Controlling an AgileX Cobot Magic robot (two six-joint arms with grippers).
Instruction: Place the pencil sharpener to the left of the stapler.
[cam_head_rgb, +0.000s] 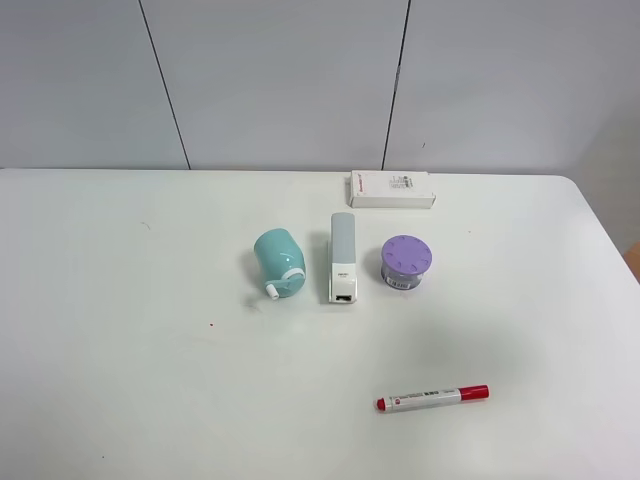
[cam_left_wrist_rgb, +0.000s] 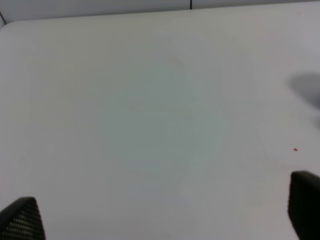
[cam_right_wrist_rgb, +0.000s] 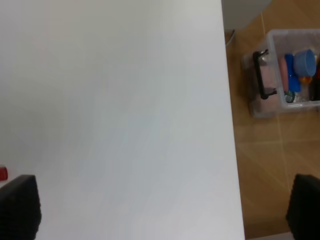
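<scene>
Teal plastic with a white band marks the pencil sharpener (cam_head_rgb: 278, 263), which lies on its side just left of centre in the exterior high view, its small white crank knob pointing toward the lower edge of the frame. Just beside it on the right, with a narrow gap between them, lies the stapler (cam_head_rgb: 342, 257), long and white with a grey-blue top, running lengthwise up the frame with its dark print at the lower end. The sharpener thus sits on the stapler's left side.

Right of the stapler, near it but apart, stands a purple round-lidded container (cam_head_rgb: 406, 262). Above these 3, toward the upper middle of the frame near the table's far edge, lies a flat white box (cam_head_rgb: 392, 188). Well apart, in the lower right of the frame, a red-capped marker (cam_head_rgb: 432, 397) lies nearly level, cap to the right. All rest on the white table (cam_head_rgb: 120, 330).

No arm shows in the exterior high view. In the left wrist view the left gripper (cam_left_wrist_rgb: 160, 212) has its 2 dark fingertips (cam_left_wrist_rgb: 22, 220) set wide apart at the lower corners, holding nothing, over bare tabletop with a tiny red speck (cam_left_wrist_rgb: 295, 149). In the right wrist view the right gripper (cam_right_wrist_rgb: 160, 207) is likewise spread wide and empty, above the table's edge; beyond it is a wooden floor and a clear plastic bin (cam_right_wrist_rgb: 285, 70) of coloured items.
</scene>
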